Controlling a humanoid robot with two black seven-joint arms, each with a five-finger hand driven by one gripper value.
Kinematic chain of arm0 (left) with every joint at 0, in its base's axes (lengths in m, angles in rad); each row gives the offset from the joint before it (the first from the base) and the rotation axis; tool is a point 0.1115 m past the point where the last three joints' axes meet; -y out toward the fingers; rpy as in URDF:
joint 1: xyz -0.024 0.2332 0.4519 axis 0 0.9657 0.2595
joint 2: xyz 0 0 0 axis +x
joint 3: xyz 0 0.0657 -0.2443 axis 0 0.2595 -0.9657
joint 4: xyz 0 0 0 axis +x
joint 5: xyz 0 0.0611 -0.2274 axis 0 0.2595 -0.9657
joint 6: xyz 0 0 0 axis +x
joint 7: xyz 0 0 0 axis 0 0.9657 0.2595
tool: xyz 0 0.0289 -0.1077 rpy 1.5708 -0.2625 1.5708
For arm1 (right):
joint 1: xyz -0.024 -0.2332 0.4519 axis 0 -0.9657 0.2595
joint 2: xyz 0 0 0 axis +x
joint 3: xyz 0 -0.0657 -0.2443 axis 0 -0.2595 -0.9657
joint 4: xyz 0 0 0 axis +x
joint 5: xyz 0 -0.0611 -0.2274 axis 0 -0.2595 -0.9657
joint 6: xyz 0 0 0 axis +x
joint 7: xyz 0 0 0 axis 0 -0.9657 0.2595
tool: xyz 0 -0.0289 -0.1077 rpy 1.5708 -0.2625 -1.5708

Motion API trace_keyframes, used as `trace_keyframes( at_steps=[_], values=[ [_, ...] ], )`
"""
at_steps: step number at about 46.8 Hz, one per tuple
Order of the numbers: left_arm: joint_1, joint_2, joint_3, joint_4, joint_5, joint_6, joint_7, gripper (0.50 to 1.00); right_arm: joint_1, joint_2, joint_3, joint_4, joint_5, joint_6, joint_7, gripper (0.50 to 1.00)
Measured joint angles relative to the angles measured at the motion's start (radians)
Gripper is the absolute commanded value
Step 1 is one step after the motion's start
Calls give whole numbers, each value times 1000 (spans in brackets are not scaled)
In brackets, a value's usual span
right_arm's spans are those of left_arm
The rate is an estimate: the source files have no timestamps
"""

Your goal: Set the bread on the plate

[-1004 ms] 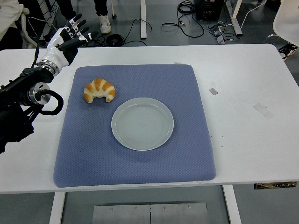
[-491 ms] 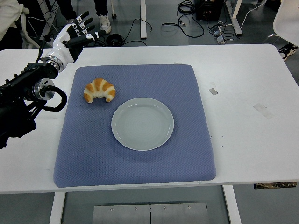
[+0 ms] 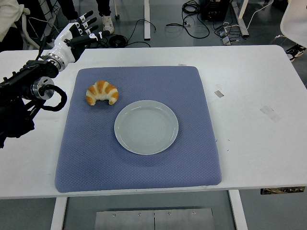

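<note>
Blue mat [image 3: 139, 163] on white table [image 3: 249, 124]

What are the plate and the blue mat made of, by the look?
Plate: likely glazed ceramic, maybe melamine; pale grey-green, smooth, soft sheen on the rim.
Mat: looks like padded fabric or foam; matte blue, fine dimpled weave, rounded soft edges.

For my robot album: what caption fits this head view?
Left robot hand open above the table's far left; croissant waits beside the empty plate.
</note>
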Motion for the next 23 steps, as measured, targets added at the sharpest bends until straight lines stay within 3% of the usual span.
trace_keyframes(
  at_steps=[17,23],
  values=[
    [-3,2,1,0,4,-2,-9,980,0,0,0,0,0,0,0,1000],
    [-9,-1,7,-7,75,25,-13,980,0,0,0,0,0,0,0,1000]
  ],
)
